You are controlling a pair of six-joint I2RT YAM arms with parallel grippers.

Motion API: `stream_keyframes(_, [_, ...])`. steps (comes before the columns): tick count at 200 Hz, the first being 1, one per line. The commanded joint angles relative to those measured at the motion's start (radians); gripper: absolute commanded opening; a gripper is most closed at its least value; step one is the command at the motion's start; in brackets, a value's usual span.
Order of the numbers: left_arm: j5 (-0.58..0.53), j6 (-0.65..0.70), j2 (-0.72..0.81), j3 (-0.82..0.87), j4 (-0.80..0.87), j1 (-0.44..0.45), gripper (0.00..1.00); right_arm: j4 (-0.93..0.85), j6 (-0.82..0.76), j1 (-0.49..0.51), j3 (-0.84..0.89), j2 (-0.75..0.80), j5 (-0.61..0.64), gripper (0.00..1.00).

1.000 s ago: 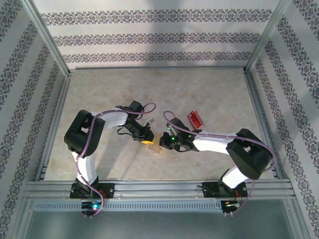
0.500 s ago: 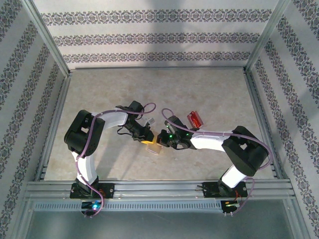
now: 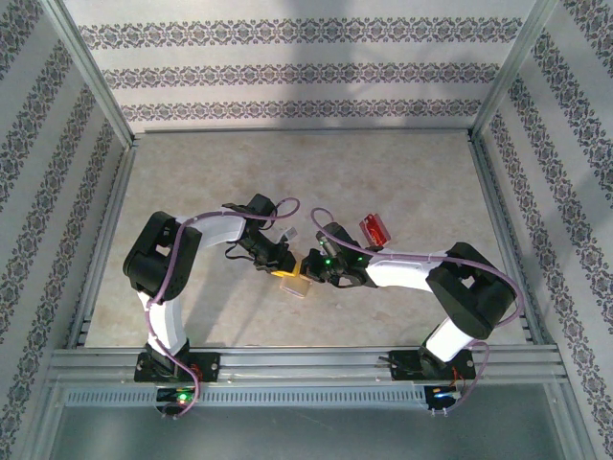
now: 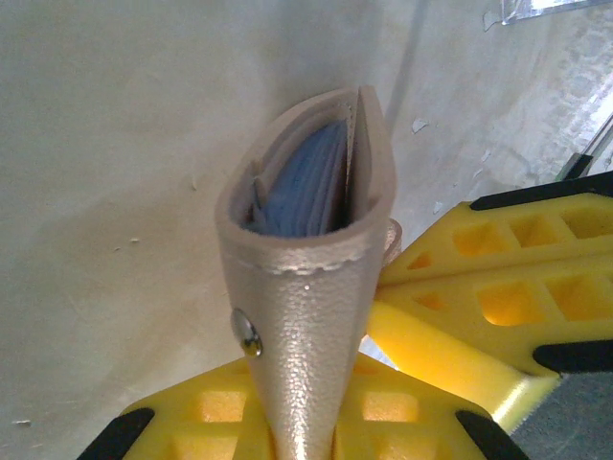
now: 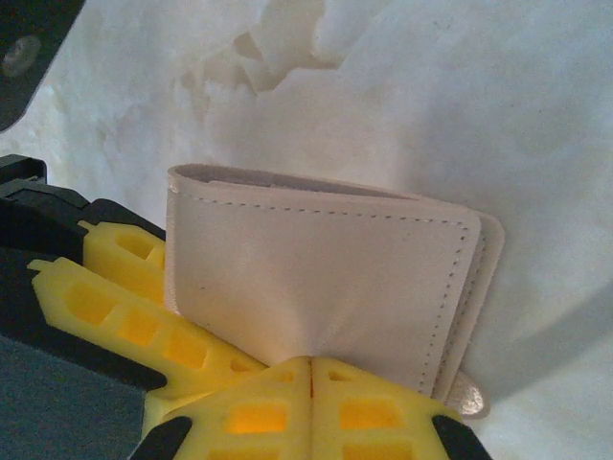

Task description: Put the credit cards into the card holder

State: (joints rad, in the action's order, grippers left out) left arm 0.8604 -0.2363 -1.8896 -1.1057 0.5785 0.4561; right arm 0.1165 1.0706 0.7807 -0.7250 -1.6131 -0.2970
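Note:
The tan card holder is at the table's middle, between both grippers. My left gripper is shut on its folded spine, so its mouth gapes toward the camera and shows grey pockets. My right gripper is shut, with its tips pressed against the card holder's broad side, and the leather dents there. From above, the left gripper and right gripper meet over the card holder. The red credit cards lie in a small stack behind the right arm.
A clear plastic piece lies just behind the grippers, and its corner shows in the left wrist view. Metal rails run along the near edge, and patterned walls enclose the table.
The right arm has shifted slightly left, its gripper now against the card holder, and has been still for the last half second. The left arm and the red cards have not moved.

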Motion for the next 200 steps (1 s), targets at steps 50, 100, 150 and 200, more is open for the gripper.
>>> stream_keyframes(50, [-0.075,0.029,-0.013,0.024,0.019,-0.002,0.16,0.07,0.017,-0.01,-0.001,0.015,-0.019,0.0])
stream_keyframes(100, [-0.044,0.014,-0.013,0.019,0.019,-0.003,0.16,0.105,0.019,-0.014,0.03,-0.017,-0.016,0.0])
stream_keyframes(150, [-0.052,0.019,-0.002,0.025,0.018,-0.004,0.16,0.149,0.028,-0.021,0.051,-0.054,-0.021,0.0])
stream_keyframes(200, [-0.059,0.019,-0.007,0.022,0.02,-0.012,0.15,0.171,0.056,-0.006,0.089,-0.004,-0.024,0.0])
